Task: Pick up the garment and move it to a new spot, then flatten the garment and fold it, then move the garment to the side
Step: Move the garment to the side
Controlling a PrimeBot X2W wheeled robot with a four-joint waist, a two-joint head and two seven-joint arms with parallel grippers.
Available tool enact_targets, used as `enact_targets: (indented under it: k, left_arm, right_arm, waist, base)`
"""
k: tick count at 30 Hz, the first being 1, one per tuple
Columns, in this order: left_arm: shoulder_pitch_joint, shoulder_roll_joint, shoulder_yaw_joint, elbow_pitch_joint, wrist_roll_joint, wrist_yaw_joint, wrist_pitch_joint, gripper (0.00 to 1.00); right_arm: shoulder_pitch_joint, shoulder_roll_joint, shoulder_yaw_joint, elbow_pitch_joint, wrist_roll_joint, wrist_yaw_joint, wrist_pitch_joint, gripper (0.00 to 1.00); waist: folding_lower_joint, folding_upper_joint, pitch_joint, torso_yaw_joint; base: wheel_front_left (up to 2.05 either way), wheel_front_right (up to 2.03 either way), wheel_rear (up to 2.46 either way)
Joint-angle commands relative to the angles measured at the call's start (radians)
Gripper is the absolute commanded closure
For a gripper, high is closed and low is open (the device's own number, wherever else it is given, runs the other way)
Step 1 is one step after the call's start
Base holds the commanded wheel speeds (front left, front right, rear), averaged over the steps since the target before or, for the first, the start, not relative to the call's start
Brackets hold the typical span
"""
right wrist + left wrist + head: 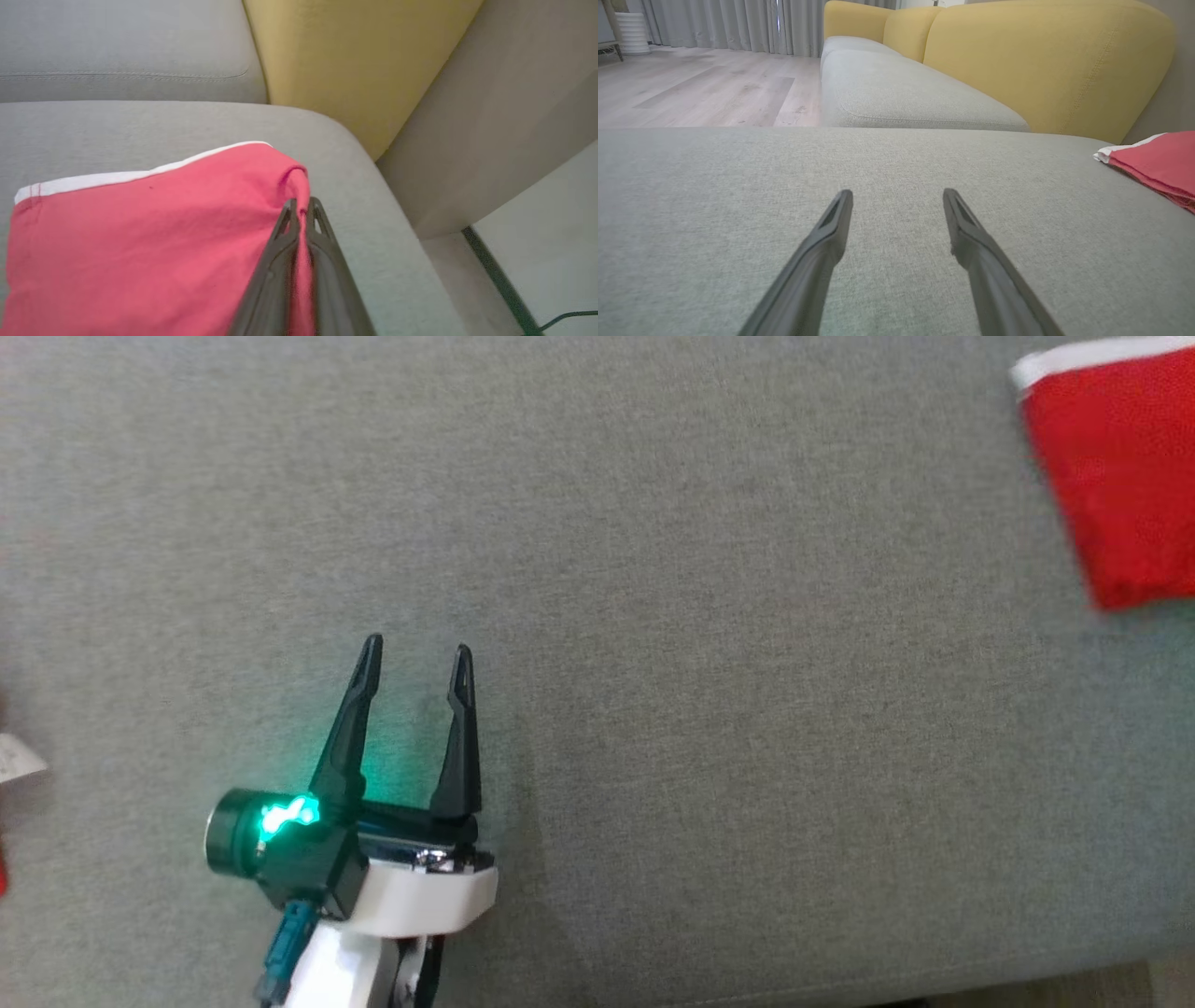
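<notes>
Head view: the left gripper (417, 646) hovers at the near left over the grey seat cushion (709, 709), its two dark fingers spread apart and grasping nothing. The red garment (1116, 476) lies at the far right, well apart from it and cut off by the frame. Its white band (1083, 357) forms the far edge, and its left edge slants toward the near right.

Left wrist view: the left gripper (897, 193) points across the bare cushion toward the yellow back cushions (1041, 60), with the garment (1157, 161) flat at the far right.

Right wrist view: the right gripper (302, 203) is clenched on a raised fold at the garment's (140, 242) right corner. The white band (117, 177) runs left to right along the far side, and the red body stretches nearward out of frame, so its long axis cannot be told.
</notes>
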Motion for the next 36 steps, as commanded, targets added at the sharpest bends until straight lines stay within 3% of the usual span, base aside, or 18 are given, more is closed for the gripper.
enact_targets:
  k: [1,2,3,4,8,13,17,22,27,36]
  left_arm:
    - [-0.014,-0.003,0.038,-0.033,0.009,-0.004,-0.005,0.0]
    - [-0.019,-0.003,0.04,-0.032,0.01,-0.006,-0.005,0.0]
    - [-0.023,-0.003,0.042,-0.031,0.011,-0.009,-0.005,0.0]
    - [-0.027,-0.003,0.044,-0.029,0.011,-0.011,-0.005,0.0]
    - [-0.035,-0.003,0.046,-0.013,0.005,-0.017,-0.005,0.0]
    - [-0.012,-0.003,0.036,0.003,-0.014,-0.004,-0.005,0.0]
    - [0.025,-0.003,0.028,0.021,-0.04,0.015,-0.005,0.0]
    - [0.084,-0.003,0.026,0.061,-0.073,0.033,-0.005,0.0]
    - [0.155,-0.003,0.043,0.096,-0.103,0.033,-0.005,0.0]
    - [0.245,-0.003,0.096,0.036,-0.075,0.041,-0.005,0.0]
  right_arm:
    - [-0.009,-0.054,-0.022,-0.019,-0.025,0.007,-0.016,1.0]
    - [-0.017,-0.06,-0.044,-0.014,-0.046,0.007,-0.024,0.93]
    - [-0.023,-0.06,-0.065,-0.01,-0.068,0.007,-0.029,0.53]
    - [-0.029,-0.056,-0.085,-0.004,-0.091,0.007,-0.029,0.0]
    - [-0.039,-0.001,-0.132,-0.015,-0.222,0.007,-0.067,0.0]
    - [0.017,0.169,-0.083,-0.065,-0.311,0.007,-0.086,0.0]
    - [0.125,0.292,0.012,-0.093,-0.289,0.007,-0.122,0.0]
    - [0.271,0.389,0.163,-0.082,-0.191,0.007,-0.233,0.0]
    - [0.394,0.442,0.276,-0.06,-0.126,0.007,-0.36,0.0]
    - [0.589,0.512,0.225,-0.311,-0.183,0.007,-0.372,0.0]
  waist:
    - [-0.0002,0.0,0.024,-0.013]
    - [-0.0002,0.0,0.029,-0.013]
    - [-0.0002,0.0,0.032,-0.013]
    - [-0.0002,0.0,0.033,-0.013]
    - [-0.0002,0.0,0.0,-0.005]
    - [-0.0002,0.0,-0.113,0.022]
    - [-0.0002,0.0,-0.222,0.052]
    - [-0.0002,0.0,-0.352,0.096]
    - [-0.0002,0.0,-0.469,0.121]
    - [-0.0002,0.0,-0.566,0.132]
  base:
    - [0.0,0.0,0.0]
    - [0.0,0.0,0.0]
    - [0.0,0.0,0.0]
    - [0.0,0.0,0.0]
    - [0.0,0.0,0.0]
    - [0.0,0.0,0.0]
    - [0.0,0.0,0.0]
    - [0.0,0.0,0.0]
    - [0.0,0.0,0.0]
    - [0.0,0.0,0.0]
